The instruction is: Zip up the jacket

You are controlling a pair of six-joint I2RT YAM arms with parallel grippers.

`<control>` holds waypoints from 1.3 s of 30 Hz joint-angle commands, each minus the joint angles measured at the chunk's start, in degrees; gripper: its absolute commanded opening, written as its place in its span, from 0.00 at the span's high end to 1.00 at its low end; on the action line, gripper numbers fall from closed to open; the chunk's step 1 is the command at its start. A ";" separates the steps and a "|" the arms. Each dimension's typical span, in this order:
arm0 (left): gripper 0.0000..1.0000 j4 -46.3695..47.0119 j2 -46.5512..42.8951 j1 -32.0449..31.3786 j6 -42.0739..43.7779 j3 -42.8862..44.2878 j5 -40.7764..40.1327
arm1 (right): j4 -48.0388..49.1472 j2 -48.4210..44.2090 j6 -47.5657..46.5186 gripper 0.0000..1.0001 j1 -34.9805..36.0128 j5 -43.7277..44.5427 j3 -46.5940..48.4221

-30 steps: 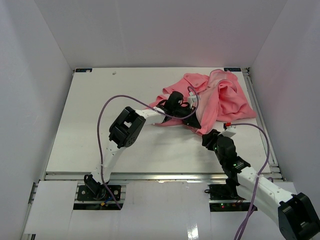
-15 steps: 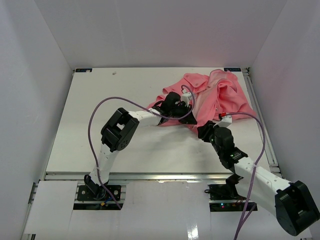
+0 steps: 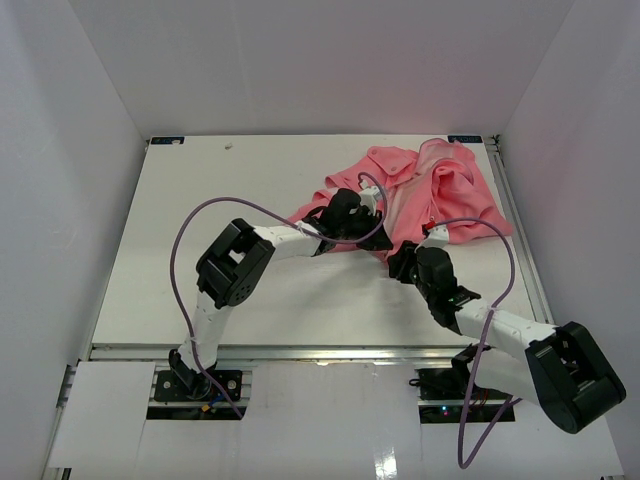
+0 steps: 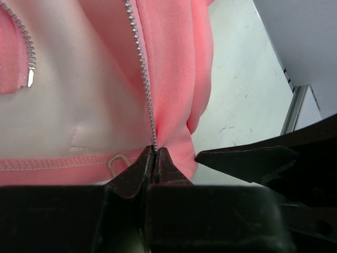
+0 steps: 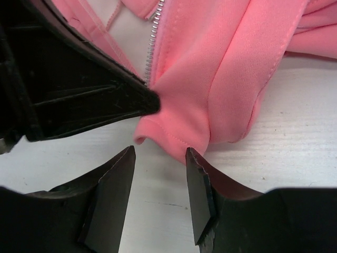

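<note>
Your left gripper [image 3: 347, 214] reaches onto the near edge of the jacket [image 3: 450, 195], which lies crumpled at the far right of the table [image 3: 200, 220]. Your right gripper [image 3: 402, 262] sits just beside that edge.

From the left wrist, you see the jaws pinched together on the hem at the bottom end of the zipper teeth [image 4: 142, 68], with pale lining to the left.

From the right wrist, your fingers [image 5: 113, 195] stand apart. The hem's corner sits just above the gap, brushing one fingertip.
</note>
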 commanded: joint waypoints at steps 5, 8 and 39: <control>0.67 2.47 -6.00 -0.34 -0.89 -2.01 0.59 | 5.29 2.95 0.03 0.76 0.24 4.11 -2.26; 0.59 1.94 -6.23 -0.37 -0.09 -2.02 0.84 | 5.41 2.61 1.06 0.91 0.24 5.11 -3.47; 0.29 1.09 11.55 1.99 4.10 13.95 22.32 | 6.96 -6.75 2.61 0.92 0.15 5.89 -11.16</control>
